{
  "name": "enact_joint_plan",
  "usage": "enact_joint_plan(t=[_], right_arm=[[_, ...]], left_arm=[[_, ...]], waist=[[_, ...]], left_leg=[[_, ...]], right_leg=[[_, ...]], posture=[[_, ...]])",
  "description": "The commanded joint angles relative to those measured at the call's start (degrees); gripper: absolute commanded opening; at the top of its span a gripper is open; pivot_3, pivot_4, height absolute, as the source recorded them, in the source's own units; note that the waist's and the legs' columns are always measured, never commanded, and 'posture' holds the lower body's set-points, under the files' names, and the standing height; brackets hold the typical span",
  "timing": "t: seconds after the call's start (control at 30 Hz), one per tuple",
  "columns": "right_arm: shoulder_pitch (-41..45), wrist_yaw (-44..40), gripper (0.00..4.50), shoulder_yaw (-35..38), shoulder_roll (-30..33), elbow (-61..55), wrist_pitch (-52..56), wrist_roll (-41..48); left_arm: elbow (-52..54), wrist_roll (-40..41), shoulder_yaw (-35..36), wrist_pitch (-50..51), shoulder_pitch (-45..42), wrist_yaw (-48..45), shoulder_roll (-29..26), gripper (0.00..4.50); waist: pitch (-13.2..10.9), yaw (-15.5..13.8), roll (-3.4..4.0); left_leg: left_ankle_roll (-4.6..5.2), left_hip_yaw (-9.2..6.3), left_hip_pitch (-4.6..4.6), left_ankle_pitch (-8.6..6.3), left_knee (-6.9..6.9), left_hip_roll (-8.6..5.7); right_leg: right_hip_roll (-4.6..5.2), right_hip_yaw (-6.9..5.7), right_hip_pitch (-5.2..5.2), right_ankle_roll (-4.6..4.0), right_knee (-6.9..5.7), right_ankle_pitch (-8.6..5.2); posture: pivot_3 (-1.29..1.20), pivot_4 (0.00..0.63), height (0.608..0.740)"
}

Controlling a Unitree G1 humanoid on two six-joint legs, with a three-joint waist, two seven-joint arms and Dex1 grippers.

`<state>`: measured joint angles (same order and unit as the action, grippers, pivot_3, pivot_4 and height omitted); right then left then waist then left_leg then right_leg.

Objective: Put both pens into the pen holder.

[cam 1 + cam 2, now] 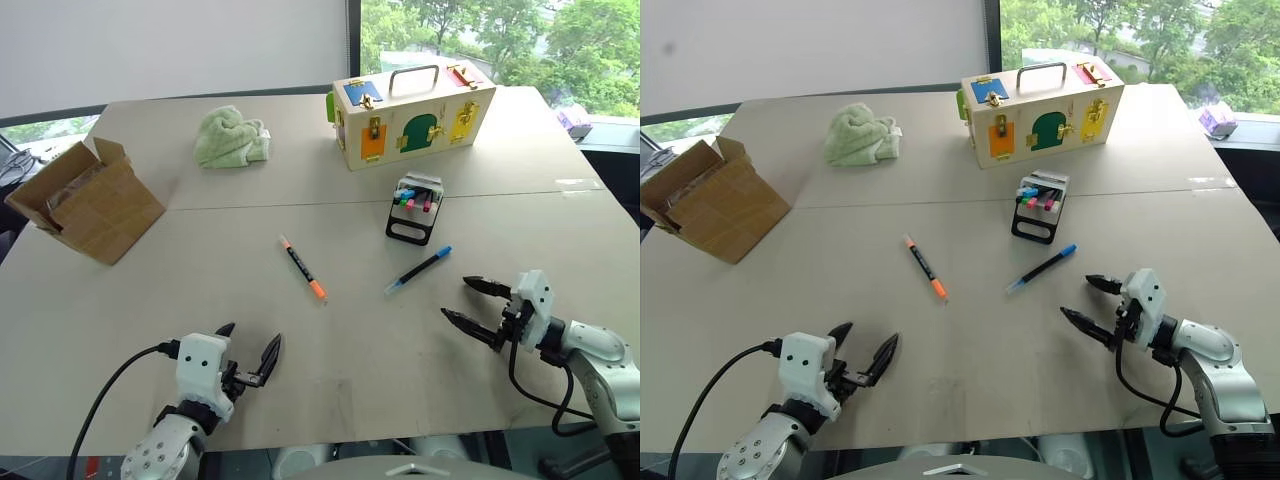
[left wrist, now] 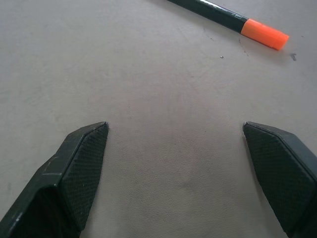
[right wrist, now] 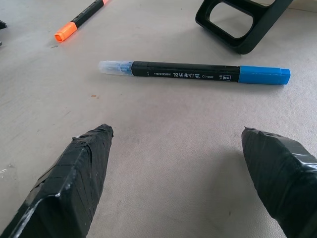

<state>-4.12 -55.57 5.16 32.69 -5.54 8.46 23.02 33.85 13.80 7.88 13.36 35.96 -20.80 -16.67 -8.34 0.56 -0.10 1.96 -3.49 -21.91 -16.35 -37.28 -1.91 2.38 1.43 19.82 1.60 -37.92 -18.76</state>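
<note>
left gripper fingers wide, empty – near front edge | right gripper fingers wide too | orange pen and blue pen flat mid-tabletop | pen holder just behind – before cream box

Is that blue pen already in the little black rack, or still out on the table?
Still out. The blue pen lies flat on the table, just in front of the pen holder and apart from it.
</note>
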Motion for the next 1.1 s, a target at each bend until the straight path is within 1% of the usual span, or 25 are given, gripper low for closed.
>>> enact_joint_plan(t=[0.03,0.13,0.27,0.5,0.57,0.63,0.77,0.87,0.9,1.0,1.1], right_arm=[[-0.2,-1.3,4.43,0.0,0.2,-1.2,-3.3,-0.2],[-1.1,-2.6,4.43,0.0,-0.6,-2.8,-5.3,1.0],[-1.9,-4.0,4.43,0.2,-0.6,-3.7,-5.1,2.8],[-1.5,-3.7,4.43,0.3,-0.9,-3.8,-6.6,2.5],[-0.9,-3.8,4.43,0.0,-0.6,-4.0,-6.1,2.7],[-0.1,-3.7,4.43,-0.5,-0.6,-5.0,-5.0,3.2],[3.0,-5.2,4.43,-3.8,0.2,-10.1,-0.3,5.4],[6.0,-4.8,4.43,-5.0,0.8,-13.6,4.7,8.4],[6.8,-4.4,4.43,-5.0,0.7,-14.6,6.1,9.4],[9.4,-4.1,4.43,-5.8,0.8,-16.5,8.3,10.3],[11.2,-4.2,4.43,-6.1,1.0,-16.8,9.9,10.8]], left_arm=[[2.1,0.1,-0.3,-0.8,0.9,-0.9,-0.8,4.50],[2.7,-0.6,-0.5,-1.2,0.7,-0.4,-0.6,4.50],[2.5,-1.7,-1.4,-2.1,-0.4,-0.2,-0.6,4.50],[3.9,-2.8,-2.8,-4.3,-2.0,-0.1,-0.3,4.50],[4.2,-1.1,-2.9,-3.1,-3.8,-0.3,0.1,4.50],[3.3,-0.7,-3.1,0.1,-6.9,1.2,0.7,4.50],[-2.5,-5.2,-4.8,7.4,-21.5,9.8,4.8,4.50],[-4.8,-7.0,-6.6,11.0,-28.6,13.1,7.5,4.50],[-5.3,-7.6,-7.2,12.6,-30.4,14.1,8.2,4.50],[-6.3,-7.9,-8.2,18.1,-35.3,17.0,10.8,4.50],[-6.4,-9.8,-9.1,24.8,-37.9,20.3,12.2,4.50]], waist=[[0.0,0.0,0.00],[0.0,0.0,-0.03],[-0.1,0.0,-0.10],[-0.1,-0.1,-0.19],[-0.1,-0.1,-0.20],[-0.2,-0.1,-0.19],[-0.2,-0.5,-0.16],[-0.2,-0.3,-0.28],[-0.2,-0.3,-0.29],[-0.3,-0.3,-0.45],[-0.3,-0.4,-0.51]], left_leg=[[0.00,0.00,0.00,0.00,0.00,0.00],[0.00,-0.01,-0.01,0.00,0.00,0.00],[0.00,-0.01,-0.01,0.00,-0.01,0.00],[0.00,-0.02,-0.01,0.00,-0.03,0.00],[-0.01,-0.02,-0.02,0.01,-0.04,0.00],[-0.01,-0.02,-0.01,0.01,-0.04,-0.01],[-0.02,-0.11,0.04,0.02,-0.15,-0.02],[-0.09,-0.17,0.02,0.07,-0.33,-0.02],[-0.29,-0.11,0.02,0.18,-0.34,-0.04],[-0.31,-0.13,-0.09,0.19,-0.37,-0.04],[-0.31,-0.14,-0.13,0.20,-0.38,-0.04]], right_leg=[[0.00,0.00,0.00,0.00,0.00,0.00],[0.00,-0.01,0.00,0.00,0.00,0.00],[0.00,-0.02,0.00,0.00,0.00,0.00],[-0.01,-0.03,0.00,0.00,-0.03,0.00],[-0.01,-0.03,0.00,0.00,-0.03,0.00],[-0.01,-0.04,0.00,0.00,-0.04,0.00],[-0.05,-0.13,-0.05,0.01,-0.18,0.01],[-0.12,-0.16,-0.04,0.02,-0.38,0.02],[-0.11,-0.10,-0.04,0.02,-0.35,0.02],[-0.13,-0.13,0.03,0.02,-0.32,0.02],[-0.12,-0.15,0.05,0.02,-0.32,0.02]], posture=[[0.00,0.150,0.740],[0.00,0.150,0.740],[0.00,0.150,0.740],[0.00,0.150,0.740],[0.00,0.150,0.740],[0.00,0.150,0.740],[0.00,0.150,0.740],[0.00,0.150,0.740],[0.00,0.150,0.740],[0.00,0.150,0.740],[0.00,0.150,0.740]])
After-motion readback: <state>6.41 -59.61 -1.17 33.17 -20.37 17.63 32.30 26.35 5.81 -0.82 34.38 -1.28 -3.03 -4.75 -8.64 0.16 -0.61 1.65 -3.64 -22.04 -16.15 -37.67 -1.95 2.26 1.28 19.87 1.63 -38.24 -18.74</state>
